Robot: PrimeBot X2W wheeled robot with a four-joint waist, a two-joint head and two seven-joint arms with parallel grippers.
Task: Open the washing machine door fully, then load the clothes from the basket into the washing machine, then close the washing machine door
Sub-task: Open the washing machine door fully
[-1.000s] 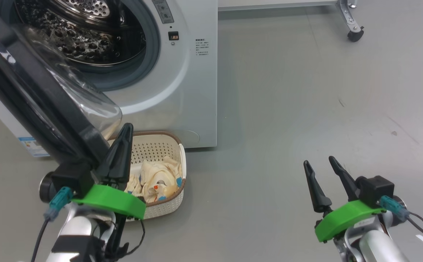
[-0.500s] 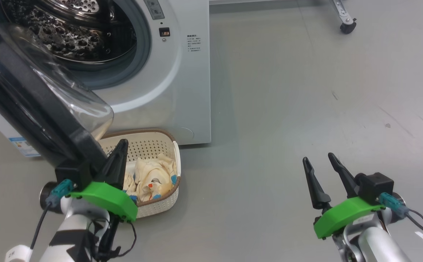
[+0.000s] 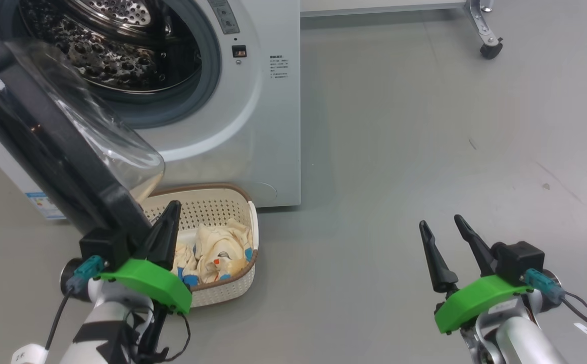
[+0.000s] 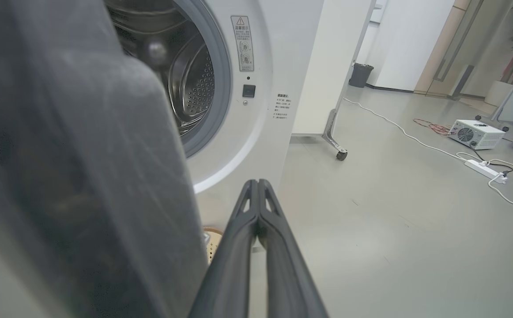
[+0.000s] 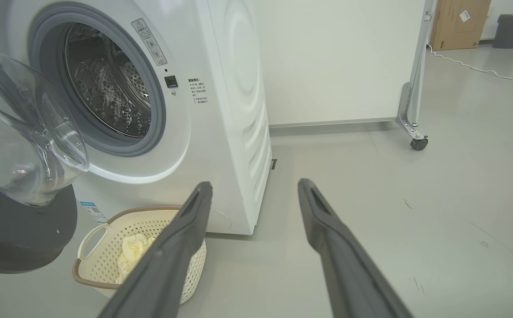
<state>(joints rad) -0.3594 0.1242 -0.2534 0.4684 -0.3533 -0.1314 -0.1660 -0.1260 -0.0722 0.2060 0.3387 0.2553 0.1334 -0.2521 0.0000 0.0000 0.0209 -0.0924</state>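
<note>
The left gripper (image 3: 174, 207), fingers pressed together with nothing between them, sits lower and nearer the robot than a second ago. Its tip now lies over the left inside of the basket (image 3: 225, 188) rather than reaching up past its far rim. Just to its left hangs the bottom edge of the door (image 3: 46, 146), swung out wide, much where it was. The basket stands on the floor (image 3: 399, 151) close in front of the washer (image 3: 268, 126), with the clothes (image 3: 217, 250) heaped inside it. The right gripper (image 3: 440, 221), fingers apart, hovers over the floor well off to the right, hardly moved.
</note>
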